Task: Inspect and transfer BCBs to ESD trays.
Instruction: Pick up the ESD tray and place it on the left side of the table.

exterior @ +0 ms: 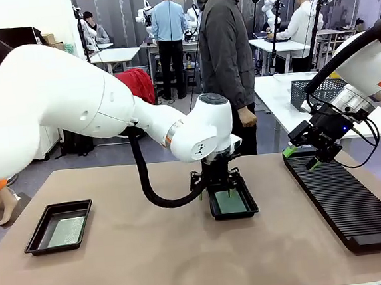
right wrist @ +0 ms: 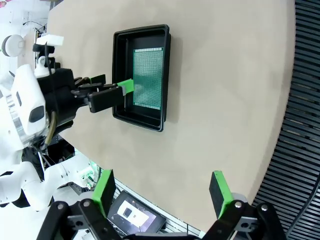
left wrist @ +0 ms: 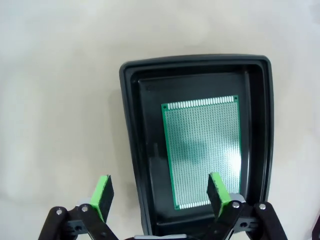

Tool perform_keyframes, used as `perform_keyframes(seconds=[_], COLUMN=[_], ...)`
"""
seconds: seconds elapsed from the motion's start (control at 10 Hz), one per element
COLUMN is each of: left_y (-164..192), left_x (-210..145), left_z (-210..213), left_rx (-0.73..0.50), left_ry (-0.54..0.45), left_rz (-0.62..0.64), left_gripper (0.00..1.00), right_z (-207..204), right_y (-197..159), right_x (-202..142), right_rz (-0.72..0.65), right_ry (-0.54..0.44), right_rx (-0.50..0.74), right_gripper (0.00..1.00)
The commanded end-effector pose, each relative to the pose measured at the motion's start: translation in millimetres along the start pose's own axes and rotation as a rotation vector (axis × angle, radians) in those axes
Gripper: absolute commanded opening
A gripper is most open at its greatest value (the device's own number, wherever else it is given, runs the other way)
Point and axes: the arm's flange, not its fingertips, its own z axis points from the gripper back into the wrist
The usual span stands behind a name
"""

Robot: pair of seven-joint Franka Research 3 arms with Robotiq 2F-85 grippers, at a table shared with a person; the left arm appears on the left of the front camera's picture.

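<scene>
At the middle of the bench (exterior: 153, 252), a black ESD tray (exterior: 249, 207) is seen with a green BCB (exterior: 230, 202) lying flat on its floor. The left hand (exterior: 222, 188) is poised directly above this tray, its fingers spread wide and nothing gripped between them. From the left wrist view, the board (left wrist: 202, 150) is shown lying to the right side of the tray floor, and the green pads (left wrist: 104, 195) are seen straddling the tray's near left rim (left wrist: 131, 150), one of them over the board's near right corner.

Toward the near left of the bench, a second ESD tray (exterior: 42, 235) is placed, and another BCB (exterior: 66, 231) is resting inside it.

On the right, a long black ribbed rack (exterior: 349, 202) is laid along the bench edge. The right hand (exterior: 302, 159) is held above the rack's far end, fully open and empty. From the right wrist view, its green fingers (right wrist: 102, 192) are seen wide apart over the bench, with the middle tray (right wrist: 120, 75) and its board (right wrist: 148, 77) well beyond them.

Beyond the far edge of the bench, a person in a dark jacket (exterior: 225, 46) is standing, one hand (exterior: 246, 117) hanging at the side. A grey wire basket (exterior: 316, 91) is set on a white table (exterior: 280, 101) behind the rack.
</scene>
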Motion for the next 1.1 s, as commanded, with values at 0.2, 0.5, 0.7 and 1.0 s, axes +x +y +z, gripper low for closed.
perform_keyframes(seconds=[0.2,0.5,0.7,1.0], left_y=[6.3,8.9,6.5,6.1], left_x=[14.3,18.9,15.8,16.1], left_z=[-13.3,-13.4,-13.8,-13.2], left_rx=[-0.008,-0.013,0.006,0.003], left_ry=[0.0,0.006,0.002,0.003], left_rz=[0.008,0.013,0.024,0.028], left_gripper=[1.0,1.0,1.0,0.93], right_z=[-0.5,-0.5,-0.5,-0.5], right_y=[2.3,2.3,2.3,2.3], right_x=[-0.1,-0.1,-0.1,-0.1], right_rz=[-0.024,-0.024,-0.024,-0.024], right_ry=[-0.011,-0.011,-0.011,-0.011], right_rx=[-0.005,-0.005,-0.005,-0.005], right_gripper=[1.0,1.0,1.0,1.0])
